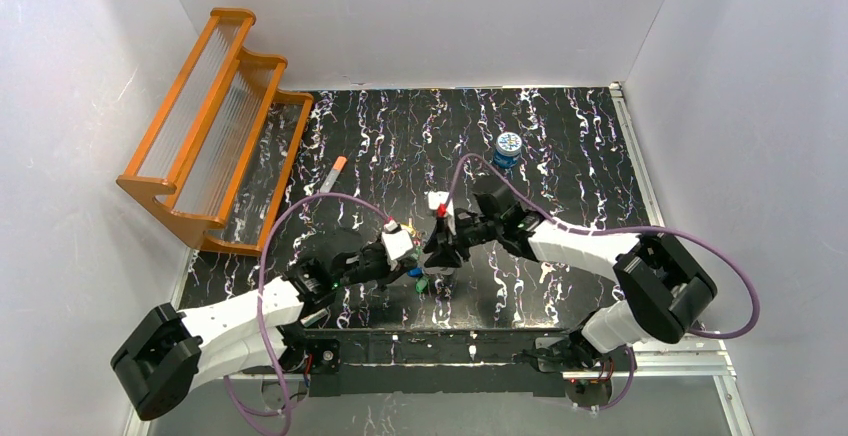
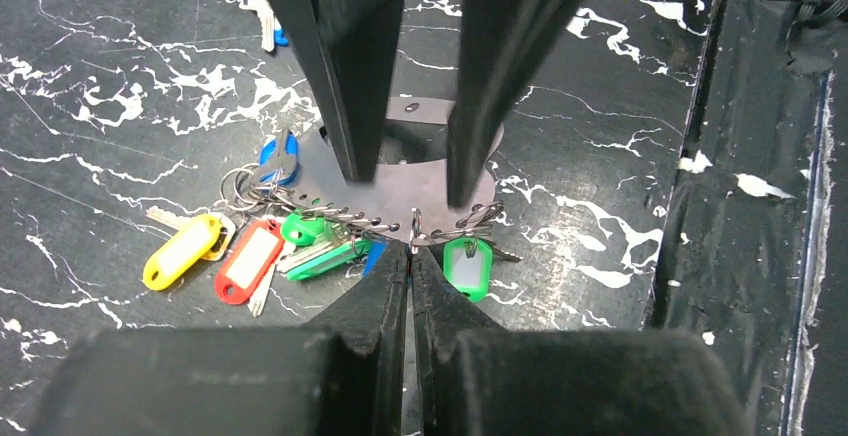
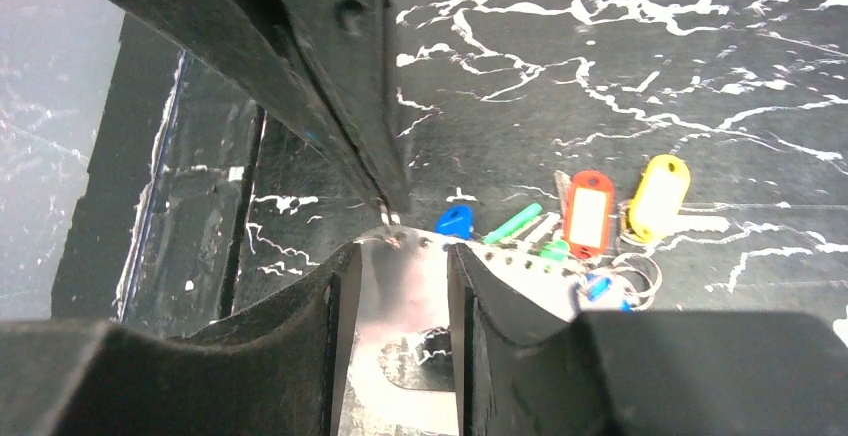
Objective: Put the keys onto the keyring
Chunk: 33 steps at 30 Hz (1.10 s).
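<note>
The keyring (image 2: 410, 181) looks like a flat pale-grey oval plate with small holes along its rim, held up over the black marbled table. The keys fan out from its near edge on wire rings: yellow (image 2: 180, 251), red (image 2: 248, 259) and green (image 2: 467, 266) tags, and a blue head (image 2: 278, 156). My left gripper (image 2: 412, 248) is shut on a small metal ring (image 2: 413, 228) at the plate's rim. My right gripper (image 3: 400, 251) is open, its fingertips (image 2: 360, 106) close to the plate (image 3: 400, 296). In the top view both grippers (image 1: 418, 264) (image 1: 441, 259) meet over the keys (image 1: 421, 282).
One loose key with a blue head (image 2: 262, 21) lies farther out. A round blue tin (image 1: 508, 148) stands at the back right, an orange-tipped white tube (image 1: 333, 173) at the back left, and an orange wooden rack (image 1: 215, 126) against the left wall. The table's metal front rail (image 1: 440, 346) is close in front.
</note>
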Each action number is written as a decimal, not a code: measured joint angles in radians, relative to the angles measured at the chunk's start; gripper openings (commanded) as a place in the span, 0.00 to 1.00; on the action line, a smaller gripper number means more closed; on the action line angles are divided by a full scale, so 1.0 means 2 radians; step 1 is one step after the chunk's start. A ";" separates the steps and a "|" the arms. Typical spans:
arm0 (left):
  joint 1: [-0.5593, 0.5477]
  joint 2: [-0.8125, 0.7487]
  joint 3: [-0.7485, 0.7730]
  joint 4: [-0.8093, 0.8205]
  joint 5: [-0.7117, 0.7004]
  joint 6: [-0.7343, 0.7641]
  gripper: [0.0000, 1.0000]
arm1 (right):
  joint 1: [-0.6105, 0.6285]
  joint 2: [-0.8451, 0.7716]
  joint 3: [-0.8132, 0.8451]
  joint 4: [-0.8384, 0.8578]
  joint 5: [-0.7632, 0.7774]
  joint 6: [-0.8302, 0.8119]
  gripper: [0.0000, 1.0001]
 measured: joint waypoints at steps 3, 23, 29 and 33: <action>0.000 -0.014 -0.026 0.037 -0.002 -0.020 0.00 | -0.031 -0.012 -0.026 0.047 -0.019 0.030 0.45; 0.000 -0.010 -0.100 0.230 -0.011 -0.080 0.00 | -0.063 -0.005 -0.078 0.229 -0.108 0.105 0.28; 0.000 -0.006 -0.113 0.273 -0.021 -0.097 0.00 | -0.061 -0.001 -0.090 0.242 -0.110 0.111 0.26; 0.000 -0.005 -0.120 0.294 -0.028 -0.112 0.00 | -0.056 0.002 -0.097 0.256 -0.106 0.120 0.26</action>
